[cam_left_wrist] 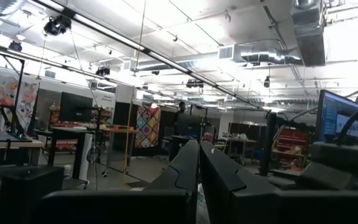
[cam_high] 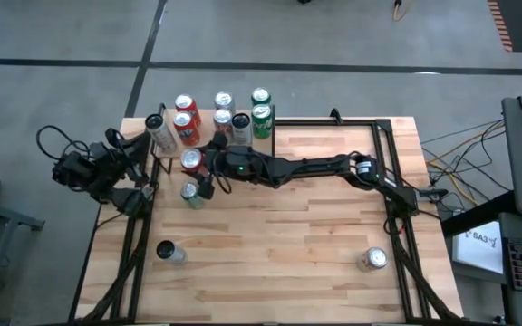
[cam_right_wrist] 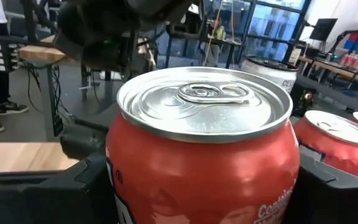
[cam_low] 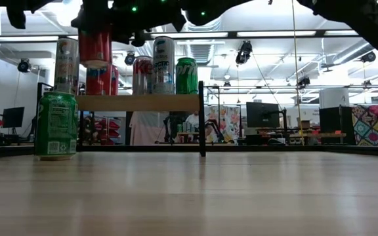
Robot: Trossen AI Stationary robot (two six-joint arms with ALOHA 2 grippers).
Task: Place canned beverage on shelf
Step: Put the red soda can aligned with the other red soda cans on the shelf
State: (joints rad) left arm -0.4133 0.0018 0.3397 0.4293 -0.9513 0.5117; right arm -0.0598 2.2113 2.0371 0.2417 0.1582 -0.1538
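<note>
The red can (cam_right_wrist: 201, 155) sat between the right gripper's (cam_high: 195, 165) fingers (cam_right_wrist: 334, 193), which pinched its sides just below the silver lid. In the high view it hung at the near edge of the shelf (cam_high: 270, 127), toward that shelf's left end, and in the low view its red body (cam_low: 95, 47) stood higher than the shelf board (cam_low: 138, 102), beside a tall pale can (cam_low: 66, 64). Its base hung clear above the board.

On the shelf stood several other cans: two red ones (cam_high: 187, 122), two silver ones (cam_high: 224, 101), another silver one with a dark top (cam_high: 241, 127) and two green ones (cam_high: 261, 115). A tall white can (cam_high: 161, 134) stood at the shelf's left end.

The right arm reached from the right side of the desk (cam_high: 288, 263) across to the shelf. A green can (cam_high: 190, 194) stood upright on the desk just in front of the held can; in the low view it rose at the left (cam_low: 56, 125). Two more cans stood well apart on the near part of the desk, one at the left (cam_high: 166, 251) and one at the right (cam_high: 373, 260).

The left gripper (cam_high: 134, 156) waited off the desk's left edge, near the shelf's left end, its fingers (cam_left_wrist: 182, 171) pressed together with nothing between them and pointed out into the room.
</note>
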